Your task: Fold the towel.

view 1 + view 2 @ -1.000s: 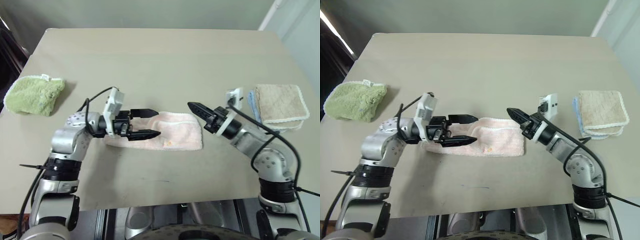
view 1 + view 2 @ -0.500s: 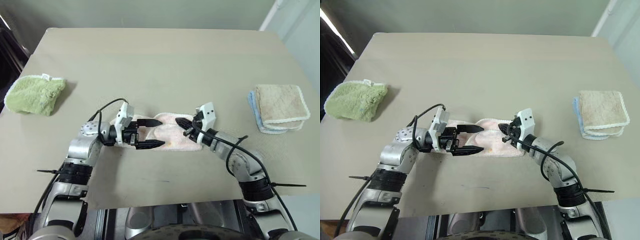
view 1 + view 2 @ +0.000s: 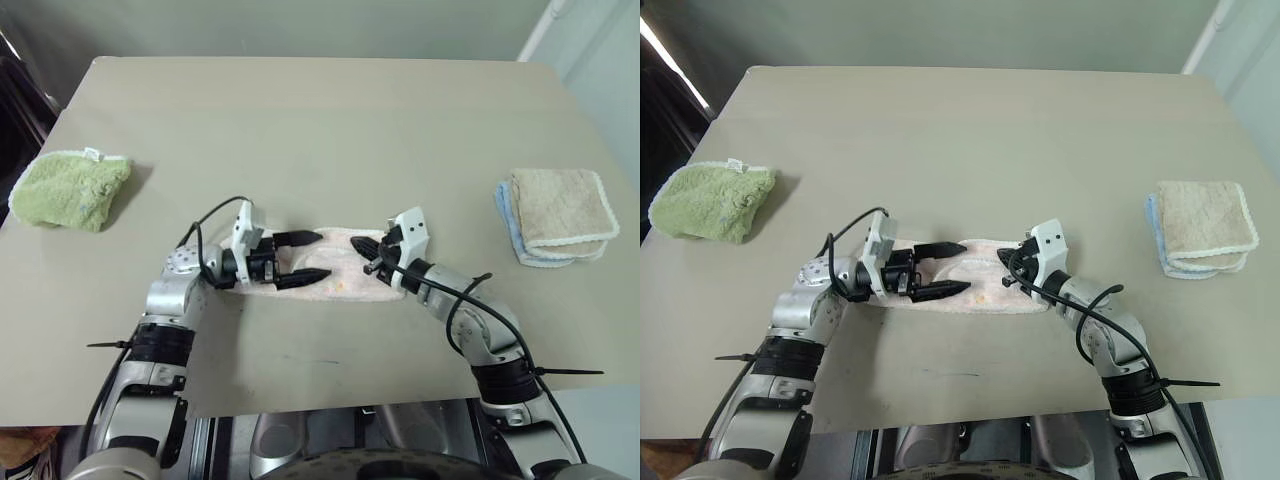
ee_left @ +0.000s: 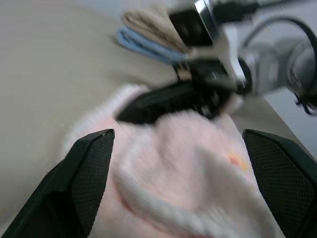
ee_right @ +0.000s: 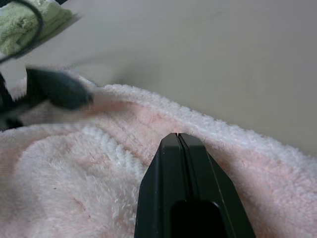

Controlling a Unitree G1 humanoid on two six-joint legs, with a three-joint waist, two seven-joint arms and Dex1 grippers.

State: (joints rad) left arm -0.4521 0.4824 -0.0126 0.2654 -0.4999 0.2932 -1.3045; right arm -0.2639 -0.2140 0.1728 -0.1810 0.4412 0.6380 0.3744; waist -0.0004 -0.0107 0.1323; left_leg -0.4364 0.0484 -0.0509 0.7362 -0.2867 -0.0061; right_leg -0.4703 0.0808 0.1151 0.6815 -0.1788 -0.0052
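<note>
Towel ends hidden beneath left claw, right claw.

Soft, even light falls on the worktop from above, with no glare. Short faint shadows lie under the arms and beside the green cloth. Both head views are sharp throughout. The left wrist view is smeared with blur, the towel indistinct. The right wrist view is clearer, blurred only towards the far hand.
</note>
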